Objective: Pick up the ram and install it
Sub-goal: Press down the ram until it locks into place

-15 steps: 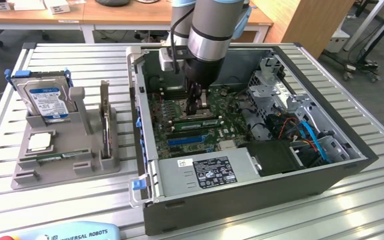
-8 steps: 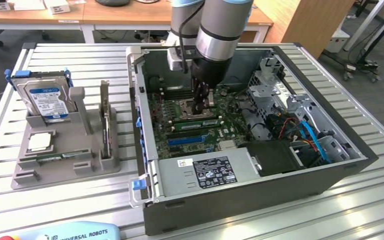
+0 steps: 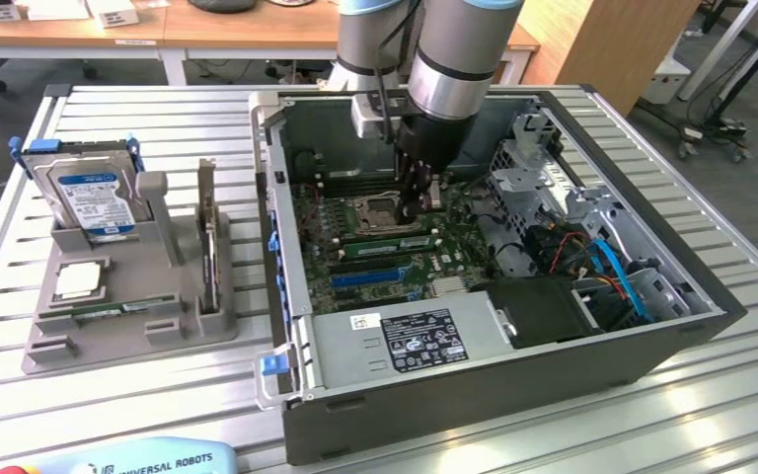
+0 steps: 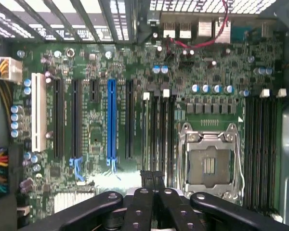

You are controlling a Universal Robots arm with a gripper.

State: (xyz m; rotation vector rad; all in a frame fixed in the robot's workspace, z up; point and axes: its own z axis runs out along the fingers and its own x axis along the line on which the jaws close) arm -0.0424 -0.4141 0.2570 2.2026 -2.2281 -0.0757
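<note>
A green motherboard (image 4: 135,62) is seen with one blue slot (image 4: 111,120) and one white slot (image 4: 38,113); a blue-labelled silver hard drive (image 3: 87,197) is seen on a grey holder (image 3: 129,326).

The clearest lettering is "UNIVERSAL ROBOTS", dark on the pale blue pendant (image 3: 142,460) at the bottom edge of the exterior view. The hard drive (image 3: 90,197), upright in the grey holder (image 3: 129,331), carries a blue and white label; its print is too small to read. The power supply (image 3: 399,346) in the case (image 3: 485,405) bears a white sticker and a dark label with what look like round certification marks, none legible. On the motherboard (image 4: 96,125), in the wrist view, tiny white markings sit beside the slots, unreadable.
</note>
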